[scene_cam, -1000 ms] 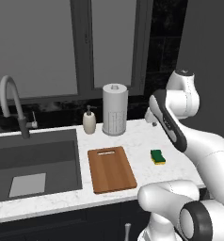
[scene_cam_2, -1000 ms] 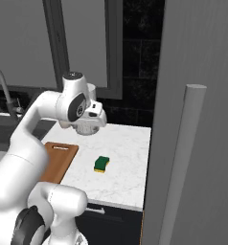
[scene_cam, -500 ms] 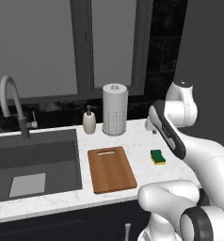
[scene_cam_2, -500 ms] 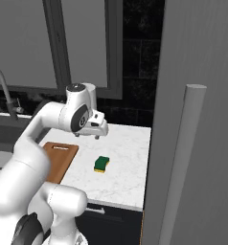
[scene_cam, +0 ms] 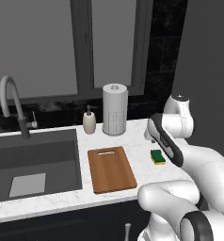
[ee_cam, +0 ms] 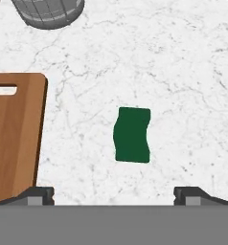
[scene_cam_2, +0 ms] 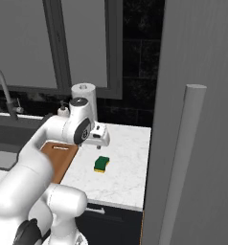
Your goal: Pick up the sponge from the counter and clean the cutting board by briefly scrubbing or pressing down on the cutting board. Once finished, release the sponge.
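While hovering above the counter [ee_cam: 183,62], held hand [ee_cam: 113,194] open, empty. Found sponge [ee_cam: 131,134] mid-frame in hand view, right of cutting board [ee_cam: 13,134], apart from it. Judged soft, light, squashy; best pinched across narrower sides.

Tool [scene_cam_2: 102,142] has swung closer above sponge [scene_cam_2: 102,163]
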Controlling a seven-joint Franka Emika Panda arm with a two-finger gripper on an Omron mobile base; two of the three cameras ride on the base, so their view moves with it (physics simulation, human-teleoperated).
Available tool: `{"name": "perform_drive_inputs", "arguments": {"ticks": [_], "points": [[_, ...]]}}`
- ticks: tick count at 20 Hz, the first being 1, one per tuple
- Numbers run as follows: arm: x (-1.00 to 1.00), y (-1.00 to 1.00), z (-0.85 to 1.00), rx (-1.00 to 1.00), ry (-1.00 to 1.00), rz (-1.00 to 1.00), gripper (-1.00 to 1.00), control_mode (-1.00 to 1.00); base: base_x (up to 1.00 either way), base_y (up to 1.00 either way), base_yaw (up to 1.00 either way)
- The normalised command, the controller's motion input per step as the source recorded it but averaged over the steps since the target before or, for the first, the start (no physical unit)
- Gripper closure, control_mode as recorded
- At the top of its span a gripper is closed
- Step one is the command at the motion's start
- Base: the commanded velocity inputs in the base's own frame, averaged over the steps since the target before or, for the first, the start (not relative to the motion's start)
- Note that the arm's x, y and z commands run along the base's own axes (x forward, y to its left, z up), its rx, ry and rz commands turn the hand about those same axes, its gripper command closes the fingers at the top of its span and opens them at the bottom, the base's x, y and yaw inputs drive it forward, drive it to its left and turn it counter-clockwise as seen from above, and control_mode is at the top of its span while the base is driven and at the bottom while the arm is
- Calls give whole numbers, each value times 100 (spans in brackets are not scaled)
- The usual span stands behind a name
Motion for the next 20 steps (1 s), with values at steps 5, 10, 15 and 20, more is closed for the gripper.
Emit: {"name": "perform_drive_inputs", "arguments": {"ticks": [5, 10, 15, 20], "points": [[19, -16, -37, 2, 0, 0, -100, -100, 0, 0, 0], [9, -8, -40, 1, 0, 0, -100, -100, 0, 0, 0], [0, 0, -36, 0, 0, 0, -100, -100, 0, 0, 0], [0, 0, -28, 0, 0, 0, -100, -100, 0, 0, 0]]}}
